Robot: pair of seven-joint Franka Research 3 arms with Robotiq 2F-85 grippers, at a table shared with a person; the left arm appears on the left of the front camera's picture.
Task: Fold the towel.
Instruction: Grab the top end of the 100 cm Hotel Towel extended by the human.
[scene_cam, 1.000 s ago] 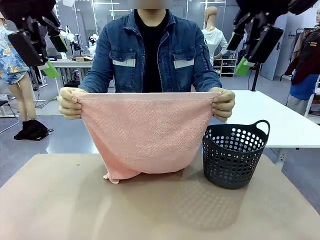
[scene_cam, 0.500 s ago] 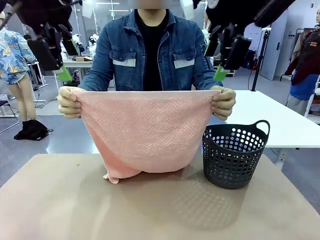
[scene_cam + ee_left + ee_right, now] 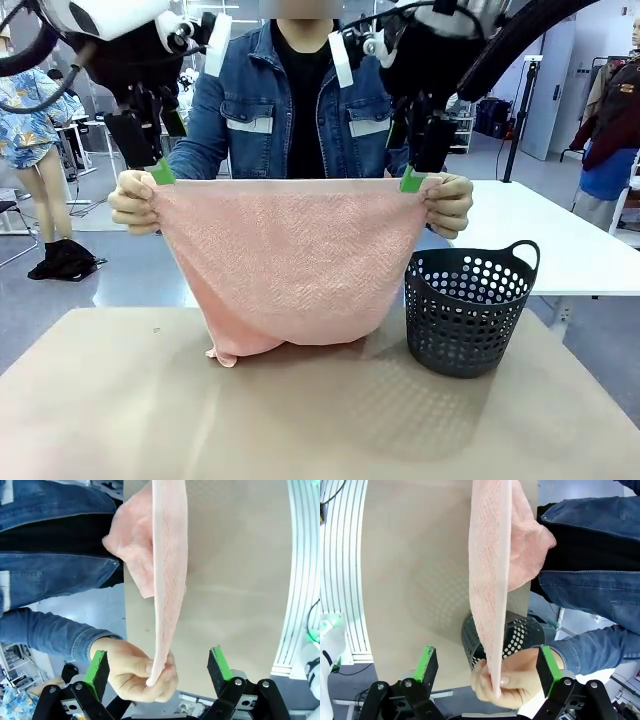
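Beneath the towel we are seeing a tan table; at its top corners, the left gripper and right gripper are hanging, jaws spread.

You had the person in a denim jacket across the table holding the towel up by its 2 top corners, pic-left hand and pic-right hand. The top edge was stretched straight and the btm was bunched on the tabletop. Your L gripper hung at the pic-left corner, green pad beside that hand. Your R gripper did likewise at the pic-right corner. You couldn't tell if the pads touched cloth. The black basket stood upright just right of the towel.
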